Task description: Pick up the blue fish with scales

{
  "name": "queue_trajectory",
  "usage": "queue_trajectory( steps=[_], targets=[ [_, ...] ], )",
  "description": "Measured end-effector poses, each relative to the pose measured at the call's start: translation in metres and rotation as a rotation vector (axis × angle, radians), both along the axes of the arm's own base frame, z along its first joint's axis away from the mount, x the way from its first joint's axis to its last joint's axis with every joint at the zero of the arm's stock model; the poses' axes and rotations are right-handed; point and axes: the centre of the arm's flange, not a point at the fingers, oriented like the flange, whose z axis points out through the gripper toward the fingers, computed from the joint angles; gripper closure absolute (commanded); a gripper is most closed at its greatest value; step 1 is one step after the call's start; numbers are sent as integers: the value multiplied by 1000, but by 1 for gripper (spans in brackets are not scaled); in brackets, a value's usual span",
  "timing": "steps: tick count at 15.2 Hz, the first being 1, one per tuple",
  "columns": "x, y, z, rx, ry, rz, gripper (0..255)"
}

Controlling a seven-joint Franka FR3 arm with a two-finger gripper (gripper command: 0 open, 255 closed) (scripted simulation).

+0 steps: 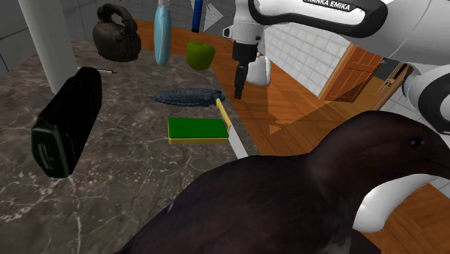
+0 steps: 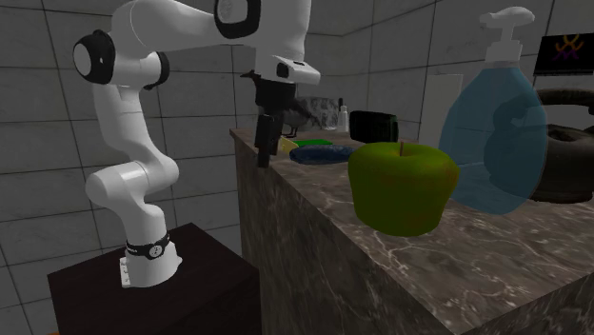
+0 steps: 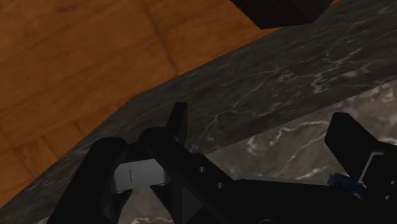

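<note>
The shoulder view looks down over the marbled surface (image 1: 130,166), with a dark bird shape (image 1: 303,195) close to the lens at lower right. The second exterior view sits low, just behind the green apple (image 2: 402,186), facing the arm (image 2: 133,181) at frame left; both share that apple. The wrist view looks past the tool (image 3: 261,116), close down on the surface's edge and the wooden floor (image 3: 76,57).

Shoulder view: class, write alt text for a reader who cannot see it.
The black gripper of a white arm hangs by the marble counter's edge, just beside a dark blue fish. Near the fish are a green block, a green apple and a blue bottle; a dark bird figure looms in front.
</note>
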Motion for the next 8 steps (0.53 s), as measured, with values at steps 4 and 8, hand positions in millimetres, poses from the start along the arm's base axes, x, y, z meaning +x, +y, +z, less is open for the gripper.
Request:
queue_trajectory(
  steps=[4,8],
  targets=[
    [19,51,9,14,11,171,0],
    [31,105,22,29,22,343,0]
  ],
)
